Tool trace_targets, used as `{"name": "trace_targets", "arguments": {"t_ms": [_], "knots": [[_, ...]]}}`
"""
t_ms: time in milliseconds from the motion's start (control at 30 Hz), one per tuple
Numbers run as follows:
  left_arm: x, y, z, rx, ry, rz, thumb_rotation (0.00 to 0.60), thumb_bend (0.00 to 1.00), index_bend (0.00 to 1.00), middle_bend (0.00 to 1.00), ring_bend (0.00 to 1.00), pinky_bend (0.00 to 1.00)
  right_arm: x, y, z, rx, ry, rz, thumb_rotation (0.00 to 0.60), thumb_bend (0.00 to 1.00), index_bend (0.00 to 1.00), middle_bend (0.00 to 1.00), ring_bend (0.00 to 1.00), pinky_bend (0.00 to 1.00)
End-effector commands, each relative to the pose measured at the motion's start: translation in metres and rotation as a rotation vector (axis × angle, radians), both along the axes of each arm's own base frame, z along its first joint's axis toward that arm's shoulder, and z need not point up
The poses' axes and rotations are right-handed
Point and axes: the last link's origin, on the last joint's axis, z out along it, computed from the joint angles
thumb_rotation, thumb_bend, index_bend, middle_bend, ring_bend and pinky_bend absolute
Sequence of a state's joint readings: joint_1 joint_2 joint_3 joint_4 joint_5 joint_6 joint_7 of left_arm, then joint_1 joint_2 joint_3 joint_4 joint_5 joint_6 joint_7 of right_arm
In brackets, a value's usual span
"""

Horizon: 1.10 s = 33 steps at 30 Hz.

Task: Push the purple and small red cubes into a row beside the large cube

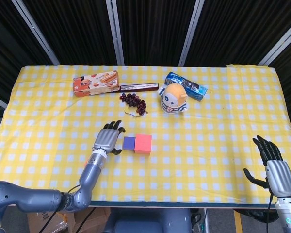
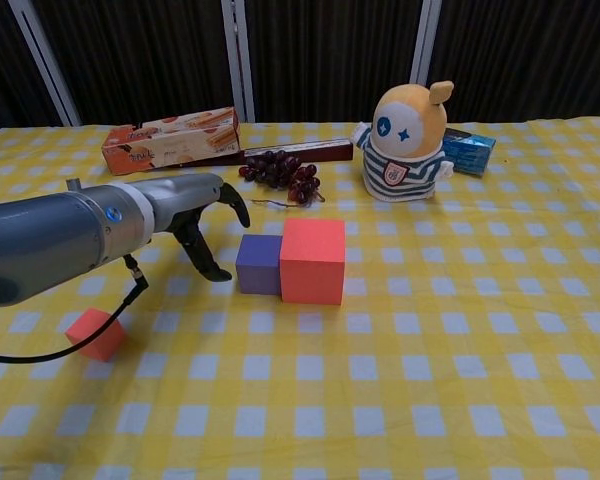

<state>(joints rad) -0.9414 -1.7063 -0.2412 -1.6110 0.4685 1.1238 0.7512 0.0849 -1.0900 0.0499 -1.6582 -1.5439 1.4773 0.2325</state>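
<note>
Purple cube [image 2: 259, 265] touches the large red cube [image 2: 311, 260]. Small red cube [image 2: 96, 334] lies well apart, seemingly untouched. Left hand [image 2: 195, 205]: fingers spread, empty, beside the purple cube. Right hand [image 1: 276, 171]: unclenched, empty.

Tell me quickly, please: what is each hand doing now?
Left hand: open, holding nothing, fingers apart from the purple cube.
Right hand: open, fingers spread, holding nothing.
</note>
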Motion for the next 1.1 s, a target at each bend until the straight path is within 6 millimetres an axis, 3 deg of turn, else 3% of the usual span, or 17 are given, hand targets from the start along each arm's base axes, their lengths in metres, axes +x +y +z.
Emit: {"name": "trace_targets", "arguments": {"t_ms": [33, 367, 633, 1100], "knots": [[-0.008, -0.002, 0.008, -0.002, 0.021, 0.01, 0.6, 0.43, 0.26, 0.0, 0.0, 0.1, 0.001, 0.0, 0.0, -0.001, 0.0, 0.004, 0.6, 0.36, 0.0, 0.0, 0.0, 0.04], [-0.011, -0.011, 0.016, -0.049, 0.053, 0.015, 0.6, 0.47, 0.28, 0.0, 0.0, 0.1, 0.002, -0.001, -0.001, -0.008, -0.008, 0.011, 0.6, 0.36, 0.0, 0.0, 0.0, 0.04], [-0.004, -0.02, 0.009, -0.086, 0.031, 0.002, 0.6, 0.47, 0.28, 0.0, 0.0, 0.1, 0.002, -0.001, -0.001, -0.011, -0.007, 0.017, 0.6, 0.36, 0.0, 0.0, 0.0, 0.04], [-0.001, -0.017, 0.002, -0.079, 0.018, 0.009, 0.6, 0.47, 0.28, 0.0, 0.0, 0.1, 0.002, 0.0, 0.0, -0.017, -0.015, 0.019, 0.6, 0.36, 0.0, 0.0, 0.0, 0.04]]}}
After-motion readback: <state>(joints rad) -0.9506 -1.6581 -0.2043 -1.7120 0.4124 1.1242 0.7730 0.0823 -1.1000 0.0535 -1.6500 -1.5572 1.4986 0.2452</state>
